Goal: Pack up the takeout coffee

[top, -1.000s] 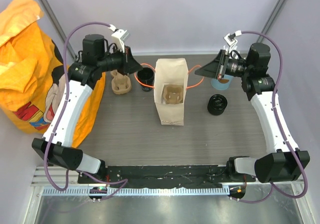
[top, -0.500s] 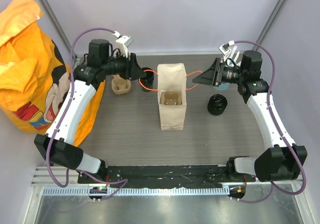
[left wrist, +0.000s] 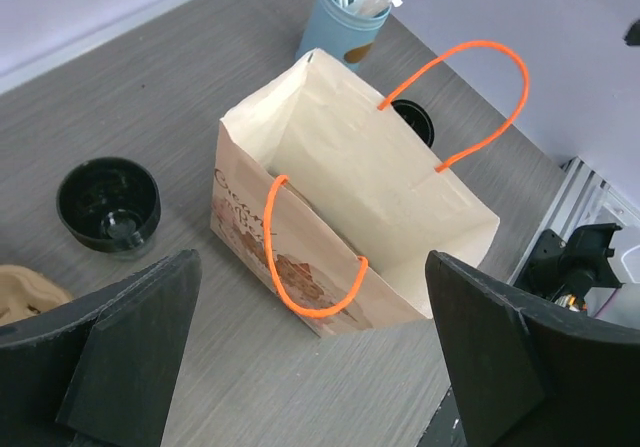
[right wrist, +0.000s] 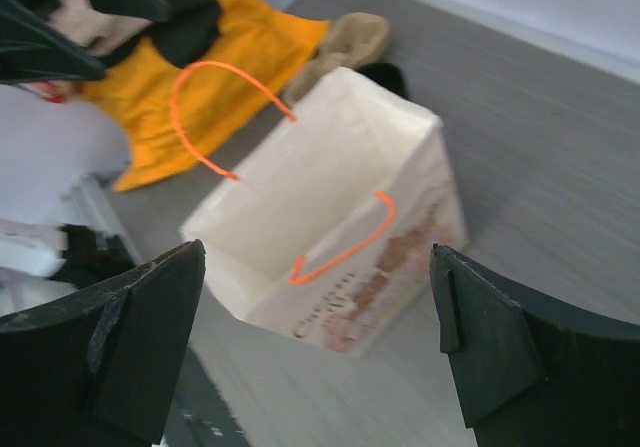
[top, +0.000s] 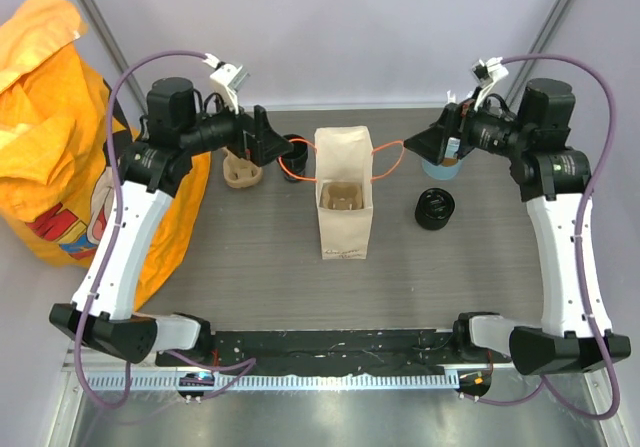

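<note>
Black lidded coffee cup (top: 435, 209) stands upright on the bench (top: 250, 267), near the paper bag (top: 343, 182), on its right.
Its long axis is vertical, lid up; from the left wrist the bag hides most of it. Left fingers (left wrist: 120, 347) and right fingers (right wrist: 500, 347) are spread wide, gripping nothing.
</note>
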